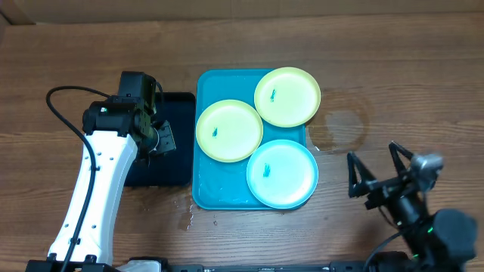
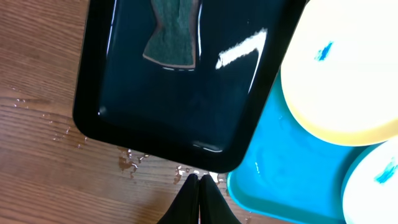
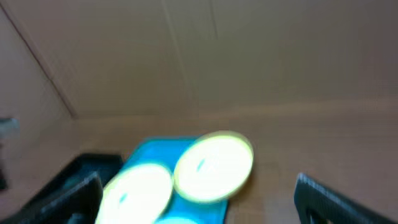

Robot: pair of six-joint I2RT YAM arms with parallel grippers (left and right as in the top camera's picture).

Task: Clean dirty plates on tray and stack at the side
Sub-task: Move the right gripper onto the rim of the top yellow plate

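Three plates lie on the blue tray [image 1: 212, 193]: a yellow-green one [image 1: 287, 97] at the far right, another yellow-green one [image 1: 229, 130] at the left, and a light blue one [image 1: 282, 174] in front. Each carries a small blue smear. My left gripper [image 1: 165, 138] hovers over the black tray [image 1: 175, 113]; its fingers [image 2: 200, 184] are shut and empty. My right gripper [image 1: 376, 172] is open and empty, right of the blue tray, high above the table. The right wrist view shows the yellow-green plates [image 3: 214, 165] and the blue tray [image 3: 149, 150], blurred.
The black tray [image 2: 99, 93] holds water and a dark green sponge [image 2: 173, 34]. Water drops [image 2: 134, 162] lie on the wooden table by its near edge. A damp ring [image 1: 340, 128] marks the table right of the blue tray.
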